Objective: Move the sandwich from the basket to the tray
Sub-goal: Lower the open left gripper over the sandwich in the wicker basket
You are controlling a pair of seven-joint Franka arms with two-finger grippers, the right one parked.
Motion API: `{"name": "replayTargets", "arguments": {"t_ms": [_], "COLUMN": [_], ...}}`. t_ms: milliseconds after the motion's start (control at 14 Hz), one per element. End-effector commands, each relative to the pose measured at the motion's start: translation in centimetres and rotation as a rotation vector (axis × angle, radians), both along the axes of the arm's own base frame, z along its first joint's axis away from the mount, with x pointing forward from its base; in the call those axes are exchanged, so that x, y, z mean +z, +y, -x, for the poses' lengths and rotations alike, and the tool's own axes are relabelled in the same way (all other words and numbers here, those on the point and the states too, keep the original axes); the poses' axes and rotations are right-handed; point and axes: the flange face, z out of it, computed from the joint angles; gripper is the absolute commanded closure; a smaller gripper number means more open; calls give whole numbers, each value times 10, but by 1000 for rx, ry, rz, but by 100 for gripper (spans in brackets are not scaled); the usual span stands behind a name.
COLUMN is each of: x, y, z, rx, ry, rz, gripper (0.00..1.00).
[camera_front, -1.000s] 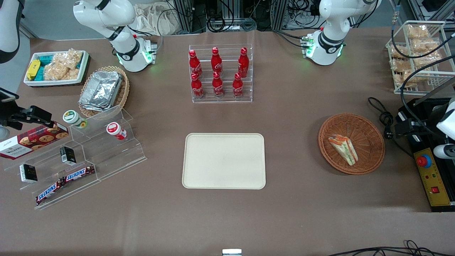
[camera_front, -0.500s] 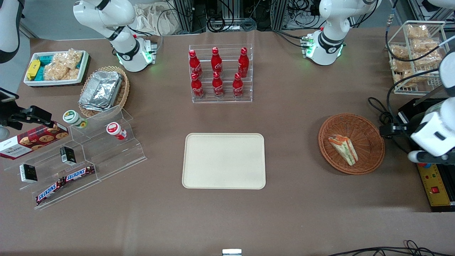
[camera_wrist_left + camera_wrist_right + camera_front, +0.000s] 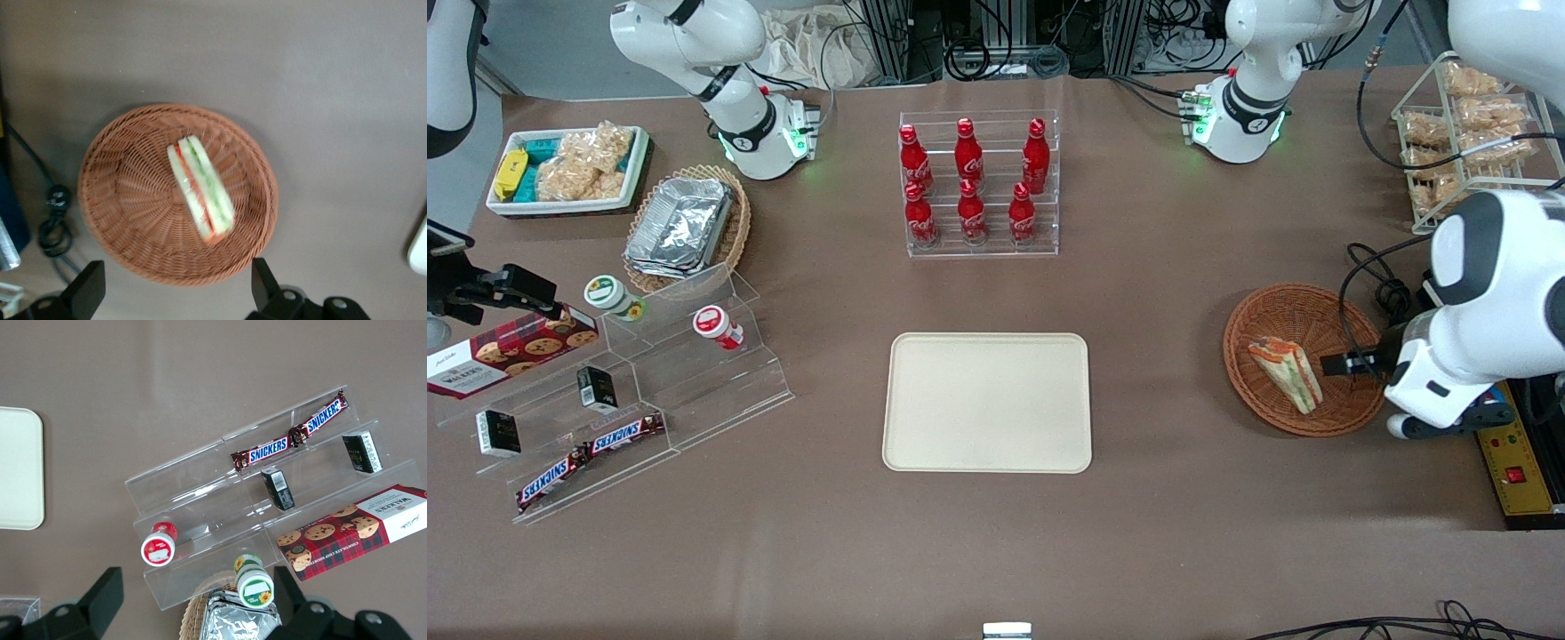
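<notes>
Obs., front view, reading across the frame from the parked arm's end:

- Clear stepped shelf (image 3: 649,382) with snack bars and small jars, mid-height in the frame. It is well apart from the work, so you can ignore it.
- Tray (image 3: 987,402) sits at the frame's centre, just below mid-height, flat on the desk (image 3: 1183,533). Nothing lies on it.
- Basket (image 3: 1307,293) is at about the tray's height, toward the working arm's end, with bare desk between the two. The sandwich (image 3: 1285,373) lies in it on its side, toward the rim nearest the tray.
- Pincer (image 3: 1343,363) hovers over the basket, beside the sandwich. In the wrist view the pincer (image 3: 177,297) is spread wide and holds nothing. The sandwich (image 3: 200,188) and basket (image 3: 113,133) are both apart from it.

Status, as a judgement: approach only; no grasp made yet.

Risks for you to watch:
1. The sandwich lies slantwise to the line between the fingers. If you close without aligning the wrist, you may catch a corner and the wedge could twist out.
2. The bread looks soft. Too light a pinch may slip, too hard may crush.
3. If you descend off-centre, a finger may strike the wicker rim and drag the light basket.
4. A black cable (image 3: 53,207) lies just beside the basket and could snag the arm.
</notes>
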Motion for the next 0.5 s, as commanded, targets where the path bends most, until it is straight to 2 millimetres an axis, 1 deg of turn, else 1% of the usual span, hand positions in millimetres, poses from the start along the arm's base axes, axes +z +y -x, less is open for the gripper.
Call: {"name": "replayTargets", "arguments": {"t_ms": [0, 71, 214, 357, 429], "x": [-28, -35, -60, -89, -103], "y": [-8, -8, -3, -4, 1], "z": [5, 6, 9, 16, 21], "rx": [79, 81, 93, 130, 171], "ry": [-8, 1, 1, -41, -69], "rz": [-11, -11, -4, 4, 9], "gripper": [6, 6, 2, 2, 2]}}
